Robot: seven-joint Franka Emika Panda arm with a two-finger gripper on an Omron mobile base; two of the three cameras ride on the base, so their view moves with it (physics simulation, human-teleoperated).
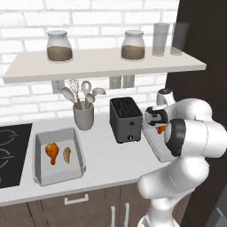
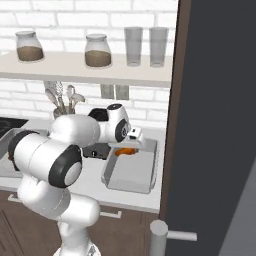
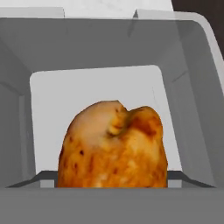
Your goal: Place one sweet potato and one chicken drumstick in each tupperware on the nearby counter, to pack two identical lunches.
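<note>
Counter (image 1: pixel 111 162): long pale-grey worktop over dark brown cabinets with silver handles, against a white brick wall.
Left tupperware (image 1: pixel 40 175): just right of the black cooktop (image 1: pixel 11 153), holding a chicken drumstick (image 1: pixel 52 152) and a sweet potato (image 1: pixel 67 154) side by side, apart.
Right tupperware (image 2: pixel 131 184): at the counter's right end, just beside the toaster (image 1: pixel 126 119); its near floor is bare.
Second drumstick (image 3: pixel 113 146): browned piece over the right tupperware's far part, close under the hand.
Gripper (image 2: pixel 134 135): above the right tupperware; jaws stand wide, but whether they hold the drumstick cannot be told.
Utensil holder (image 1: pixel 84 115): grey cup with spoons and a whisk, behind the left tupperware.
Shelf (image 1: pixel 102 64): pale board above the counter with two jars and two glasses.
Edges: a tall dark panel (image 2: pixel 215 125) closes off the right side just beside the right tupperware.
Open room: bare worktop between the left tupperware and the toaster.
</note>
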